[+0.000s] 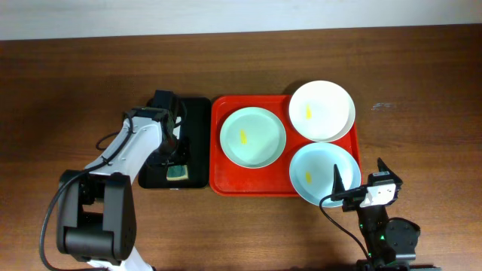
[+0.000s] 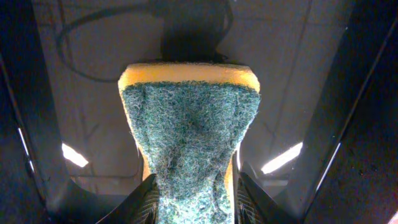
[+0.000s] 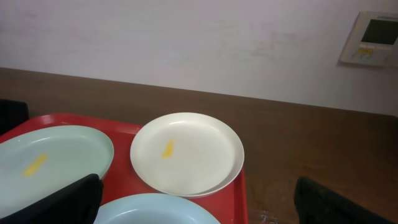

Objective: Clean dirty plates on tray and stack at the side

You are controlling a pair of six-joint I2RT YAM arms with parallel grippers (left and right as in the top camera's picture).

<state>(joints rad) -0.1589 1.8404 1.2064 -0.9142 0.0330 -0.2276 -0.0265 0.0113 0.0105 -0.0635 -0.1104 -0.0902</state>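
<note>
Three plates lie on the red tray (image 1: 218,162): a mint plate (image 1: 253,136) at the left, a white plate (image 1: 322,111) at the back right and a pale blue plate (image 1: 324,173) at the front right. Each has a small yellow smear. My left gripper (image 1: 175,159) is over the black tray, shut on a green and yellow sponge (image 2: 189,137) that is pinched narrow between its fingers (image 2: 191,202). My right gripper (image 1: 358,177) is open and empty at the tray's front right corner. Its fingers (image 3: 199,208) point level, high above the right edge of the blue plate (image 3: 155,211), with the white plate (image 3: 193,155) beyond it.
A narrow black tray (image 1: 197,120) stands against the red tray's left side. Bare brown table surrounds both trays. The mint plate (image 3: 56,155) and the red tray's floor (image 3: 124,180) show in the right wrist view, with a wall panel (image 3: 373,37) behind.
</note>
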